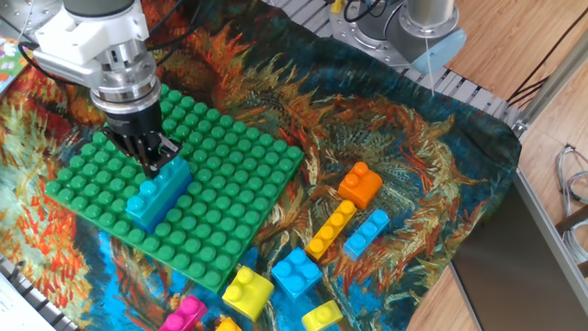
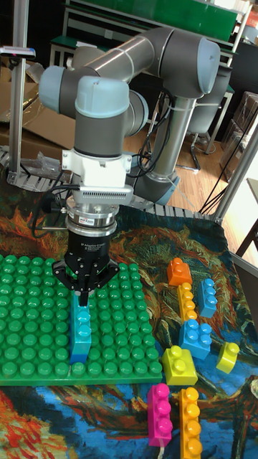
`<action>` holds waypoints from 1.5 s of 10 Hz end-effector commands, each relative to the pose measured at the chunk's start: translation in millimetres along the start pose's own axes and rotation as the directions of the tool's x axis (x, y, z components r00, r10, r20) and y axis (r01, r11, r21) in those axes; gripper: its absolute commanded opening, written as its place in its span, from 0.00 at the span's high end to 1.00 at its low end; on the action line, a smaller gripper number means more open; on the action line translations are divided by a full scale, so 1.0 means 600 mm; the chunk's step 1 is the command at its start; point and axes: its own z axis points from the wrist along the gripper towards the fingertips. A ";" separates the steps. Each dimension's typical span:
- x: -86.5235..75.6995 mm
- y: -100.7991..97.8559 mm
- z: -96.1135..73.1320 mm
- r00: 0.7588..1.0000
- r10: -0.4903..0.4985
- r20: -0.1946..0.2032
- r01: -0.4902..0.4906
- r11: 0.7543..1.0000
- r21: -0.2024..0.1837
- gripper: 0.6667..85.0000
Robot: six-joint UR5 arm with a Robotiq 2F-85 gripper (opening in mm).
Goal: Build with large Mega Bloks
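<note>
A long light blue Mega Blok (image 1: 158,193) (image 2: 80,333) lies on the near-left part of the green studded plate (image 1: 241,164) (image 2: 29,287). My gripper (image 1: 156,164) (image 2: 84,300) points straight down onto the brick's far end, its fingers shut together. Loose Mega Bloks lie on the cloth to the right of the plate: an orange square (image 1: 360,184) (image 2: 178,272), a long yellow (image 1: 331,230) (image 2: 188,301), a light blue (image 1: 366,233) (image 2: 208,295), a blue square (image 1: 296,272) (image 2: 195,337) and a yellow square (image 1: 248,290) (image 2: 179,364).
A pink brick (image 1: 182,315) (image 2: 159,412), a long orange brick (image 2: 190,419) and a small yellow brick (image 1: 322,316) (image 2: 228,356) lie by the cloth's near edge. The arm's base (image 1: 418,28) stands at the back. The patterned cloth ends at a metal table edge (image 1: 514,230) on the right.
</note>
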 end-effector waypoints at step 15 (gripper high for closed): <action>0.034 0.140 -0.042 0.991 0.132 -0.023 -0.132 0.991 0.004 0.81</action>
